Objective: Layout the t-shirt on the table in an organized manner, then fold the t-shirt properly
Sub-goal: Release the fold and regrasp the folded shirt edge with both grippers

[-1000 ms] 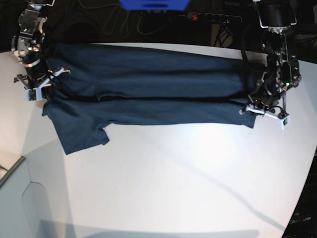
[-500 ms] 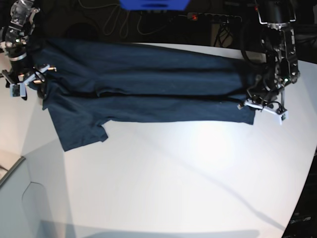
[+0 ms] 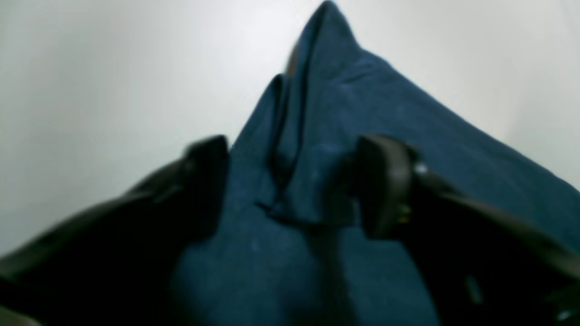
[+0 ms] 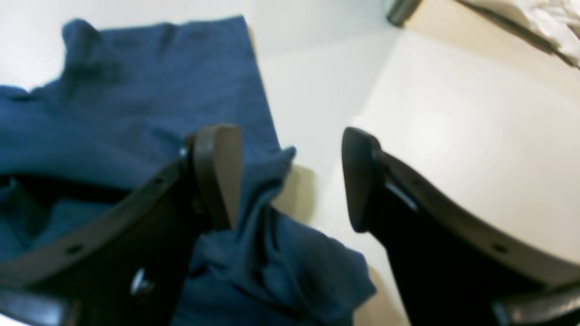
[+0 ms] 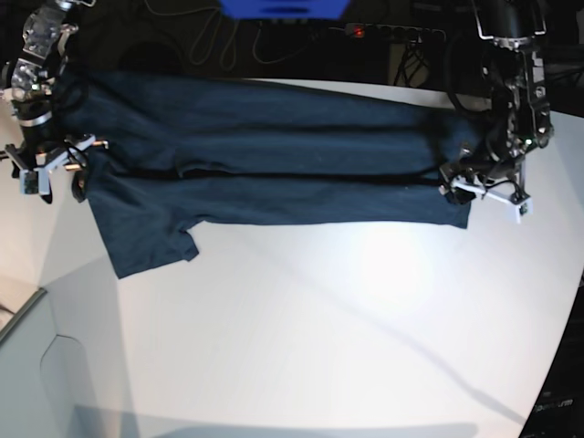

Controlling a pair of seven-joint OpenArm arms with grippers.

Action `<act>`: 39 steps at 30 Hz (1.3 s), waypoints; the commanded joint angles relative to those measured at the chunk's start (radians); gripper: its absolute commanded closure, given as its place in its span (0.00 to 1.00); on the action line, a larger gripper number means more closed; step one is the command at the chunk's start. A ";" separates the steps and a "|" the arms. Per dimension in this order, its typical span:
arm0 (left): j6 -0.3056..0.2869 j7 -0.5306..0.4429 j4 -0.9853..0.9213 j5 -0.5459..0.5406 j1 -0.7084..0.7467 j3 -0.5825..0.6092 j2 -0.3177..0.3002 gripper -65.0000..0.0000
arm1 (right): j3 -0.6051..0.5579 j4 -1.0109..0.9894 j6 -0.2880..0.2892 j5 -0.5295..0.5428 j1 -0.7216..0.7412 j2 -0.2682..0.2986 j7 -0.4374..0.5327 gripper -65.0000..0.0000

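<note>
Left gripper (image 3: 290, 185) jaws stand wide apart, dark blurry fingers (image 3: 389, 181) either side of a raised ridge of the dark navy blue soft cotton t-shirt (image 3: 362, 136); cloth sits between them but nothing is pinched, can't tell whether the pads brush it. Right gripper (image 4: 290, 179) also spread wide, one black finger (image 4: 217, 172) over a rumpled cloth edge, the other over bare large smooth white tabletop (image 4: 317, 81), gripping nothing. Base view: t-shirt (image 5: 274, 155) lies stretched as a long band across the far part of the table (image 5: 347, 338), lengthwise folds along it, one short sleeve flap hanging toward the near side at that view's left. Right gripper (image 5: 46, 169) sits at the band's left end, left gripper (image 5: 484, 192) at its right end, the left low at the cloth, the right higher up. Only the base view shows the whole garment and both arms at once; the wrist views show the gap between the jaws. Right wrist view alone shows a beige surface (image 4: 476, 113) beyond the table edge; left wrist view is soft, cloth peaked up against white.
</note>
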 commanded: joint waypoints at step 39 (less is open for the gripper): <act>-0.001 -0.076 -0.238 0.119 -0.260 0.044 -0.007 0.60 | -0.046 0.013 0.009 0.010 0.084 0.013 0.025 0.46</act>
